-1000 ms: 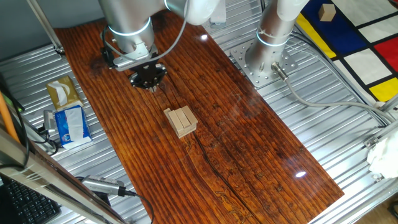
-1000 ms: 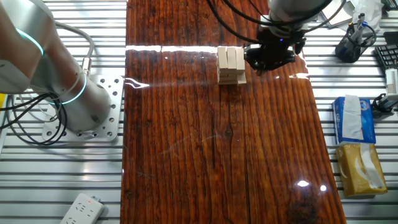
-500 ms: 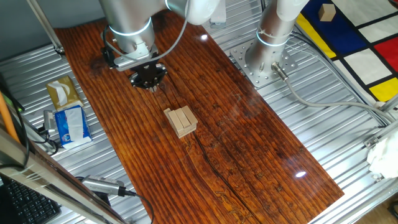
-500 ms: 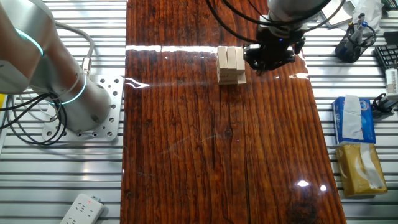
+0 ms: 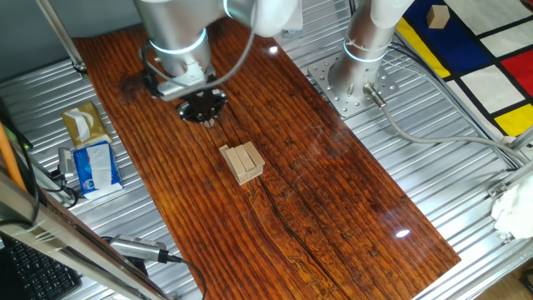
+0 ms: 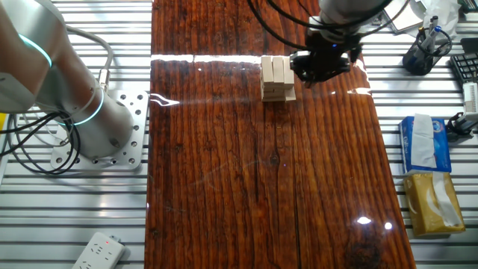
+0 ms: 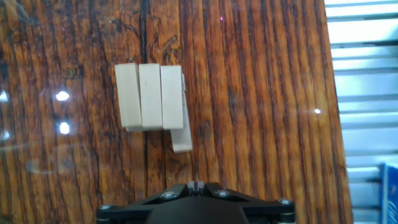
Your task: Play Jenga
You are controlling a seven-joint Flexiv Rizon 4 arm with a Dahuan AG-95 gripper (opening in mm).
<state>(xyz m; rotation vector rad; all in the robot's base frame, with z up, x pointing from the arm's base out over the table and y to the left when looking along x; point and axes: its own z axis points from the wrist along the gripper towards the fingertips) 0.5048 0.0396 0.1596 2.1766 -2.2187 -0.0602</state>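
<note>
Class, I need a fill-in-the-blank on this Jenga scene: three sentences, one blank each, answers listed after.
1. The top layer of the Jenga pile has ____ bars lying side by side.
2. The gripper hangs beside the pile and holds ____.
3. The pile stands on a dark ____ table.

Missing words: three; nothing; wooden

End effector (image 7: pixel 196 185) cut off by the hand view's bottom edge; only closed fingertips show, pads hidden. In the fixed views its fingers are too small and dark to resolve. Jenga pile (image 7: pixel 152 99): lower layers mostly hidden under the top three bars, layer count unclear. Tissue packs (image 6: pixel 427 170), keyboard (image 5: pixel 37 271) and power strip (image 6: pixel 97 252) cut off or tiny; labels unreadable.
</note>
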